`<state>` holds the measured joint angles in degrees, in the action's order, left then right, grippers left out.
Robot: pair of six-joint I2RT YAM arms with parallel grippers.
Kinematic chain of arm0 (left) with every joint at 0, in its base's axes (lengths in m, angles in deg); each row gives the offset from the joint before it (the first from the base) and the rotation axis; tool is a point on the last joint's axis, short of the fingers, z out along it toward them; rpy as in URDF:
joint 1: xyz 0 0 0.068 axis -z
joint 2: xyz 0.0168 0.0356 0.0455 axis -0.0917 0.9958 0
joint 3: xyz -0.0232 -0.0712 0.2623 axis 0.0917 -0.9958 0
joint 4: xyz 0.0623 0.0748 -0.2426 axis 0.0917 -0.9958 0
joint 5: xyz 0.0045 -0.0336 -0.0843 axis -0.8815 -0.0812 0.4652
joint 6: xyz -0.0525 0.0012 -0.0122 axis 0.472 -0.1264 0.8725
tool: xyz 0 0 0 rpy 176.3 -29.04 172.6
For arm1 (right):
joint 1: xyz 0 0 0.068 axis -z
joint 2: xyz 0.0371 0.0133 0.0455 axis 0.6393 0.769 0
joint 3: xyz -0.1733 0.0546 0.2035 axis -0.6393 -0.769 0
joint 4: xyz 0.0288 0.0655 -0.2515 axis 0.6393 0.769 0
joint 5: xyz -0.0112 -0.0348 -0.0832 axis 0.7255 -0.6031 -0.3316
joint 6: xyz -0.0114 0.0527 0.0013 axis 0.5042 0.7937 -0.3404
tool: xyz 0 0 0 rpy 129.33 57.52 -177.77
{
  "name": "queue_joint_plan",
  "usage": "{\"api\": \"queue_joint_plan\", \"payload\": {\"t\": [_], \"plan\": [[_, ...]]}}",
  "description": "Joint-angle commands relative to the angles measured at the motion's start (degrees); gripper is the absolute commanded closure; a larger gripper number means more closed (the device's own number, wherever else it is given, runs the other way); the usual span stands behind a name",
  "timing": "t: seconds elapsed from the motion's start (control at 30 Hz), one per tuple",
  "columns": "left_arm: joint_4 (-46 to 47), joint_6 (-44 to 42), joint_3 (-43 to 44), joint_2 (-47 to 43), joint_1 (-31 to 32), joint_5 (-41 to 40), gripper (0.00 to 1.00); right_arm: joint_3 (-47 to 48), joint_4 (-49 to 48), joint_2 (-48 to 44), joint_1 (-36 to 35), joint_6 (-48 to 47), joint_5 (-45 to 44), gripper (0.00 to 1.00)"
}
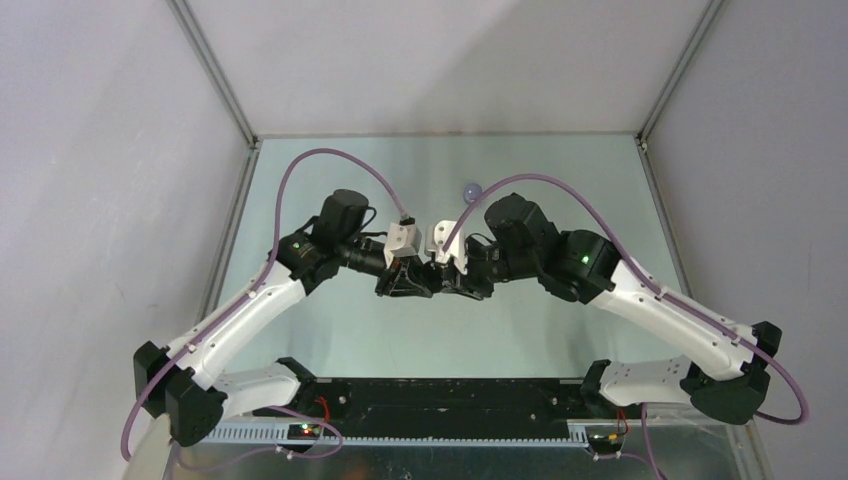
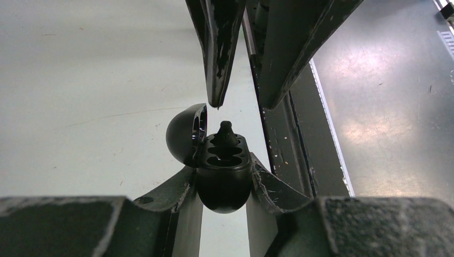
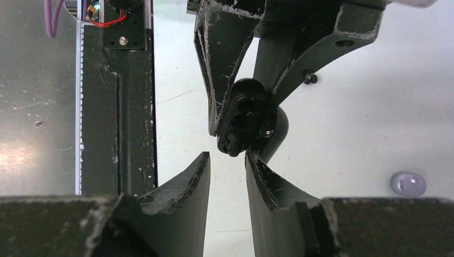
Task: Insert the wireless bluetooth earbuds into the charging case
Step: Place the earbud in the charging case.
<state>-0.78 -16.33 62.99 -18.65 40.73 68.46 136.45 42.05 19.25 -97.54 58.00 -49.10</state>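
The left gripper [image 1: 412, 285] and right gripper [image 1: 458, 282] face each other, tips close together, over a pale green table [image 1: 400, 340]. A small lilac object [image 1: 471, 190] lies beyond them.

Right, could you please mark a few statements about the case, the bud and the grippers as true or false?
1. The left gripper holds the black case. True.
2. The lid is shut. False: it is swung open.
3. A black bud stands in one slot of the case. True.
4. The right gripper pinches that bud. False: its fingers stand apart with nothing between them.
5. A lilac object lies inside the case. False: it lies on the table, apart from the case.
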Motion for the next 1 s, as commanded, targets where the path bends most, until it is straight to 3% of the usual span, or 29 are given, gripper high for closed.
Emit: {"api": "queue_joint_plan", "payload": {"t": [0.0, 0.37, 0.97], "plan": [[0.9, -1.0, 3.1, -1.4, 0.0, 1.1, 0.93, 3.1, 0.8, -1.8, -0.3, -0.8, -0.9, 0.65], [0.2, -1.2, 3.6, -1.9, 0.0, 1.3, 0.93, 2.9, 0.5, 0.5, -0.3, -1.3, -2.5, 0.88], [0.3, -1.0, 3.7, -2.2, -0.2, 2.0, 0.93, 3.0, -0.7, 3.6, -1.5, -1.1, -0.2, 0.91]]}}
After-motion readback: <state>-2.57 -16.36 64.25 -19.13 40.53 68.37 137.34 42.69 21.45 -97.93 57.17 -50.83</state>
